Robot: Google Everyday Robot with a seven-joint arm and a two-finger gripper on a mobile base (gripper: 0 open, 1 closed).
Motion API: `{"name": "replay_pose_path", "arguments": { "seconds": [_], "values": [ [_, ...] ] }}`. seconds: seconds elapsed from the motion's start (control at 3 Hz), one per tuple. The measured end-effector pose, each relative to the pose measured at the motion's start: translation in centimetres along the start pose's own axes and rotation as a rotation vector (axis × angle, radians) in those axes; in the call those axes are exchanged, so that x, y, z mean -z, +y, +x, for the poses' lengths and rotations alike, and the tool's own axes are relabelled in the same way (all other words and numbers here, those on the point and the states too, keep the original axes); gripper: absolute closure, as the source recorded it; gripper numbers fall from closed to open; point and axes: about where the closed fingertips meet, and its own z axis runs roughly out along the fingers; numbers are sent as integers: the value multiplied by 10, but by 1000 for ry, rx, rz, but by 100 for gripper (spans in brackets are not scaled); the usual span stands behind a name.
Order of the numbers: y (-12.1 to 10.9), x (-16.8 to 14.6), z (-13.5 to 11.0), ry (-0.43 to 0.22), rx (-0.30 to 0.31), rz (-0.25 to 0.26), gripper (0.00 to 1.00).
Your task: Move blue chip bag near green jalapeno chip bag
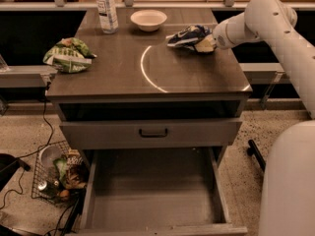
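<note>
The blue chip bag (pixel 186 35) is at the back right of the table top, dark navy with white lettering and crumpled. My gripper (pixel 205 43) reaches in from the right and is shut on the bag's right end, just above the surface. The green jalapeno chip bag (pixel 68 55) lies at the table's left edge, far from the blue bag. The white arm (pixel 266 21) runs off to the right.
A white bowl (pixel 149 19) and a clear water bottle (pixel 107 8) stand at the back of the table (pixel 147 77). Below, a bottom drawer (pixel 152 200) is pulled open. A wire basket with trash (pixel 59 176) sits on the floor at the left.
</note>
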Motion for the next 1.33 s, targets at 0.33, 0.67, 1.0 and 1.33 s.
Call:
{"name": "replay_pose_path", "arguments": {
  "seconds": [0.33,0.67,1.0,1.33],
  "values": [
    [0,0,0,0,0,0,100],
    [0,0,0,0,0,0,100],
    [0,0,-1,0,1,0,100],
    [0,0,-1,0,1,0,100]
  ]
}}
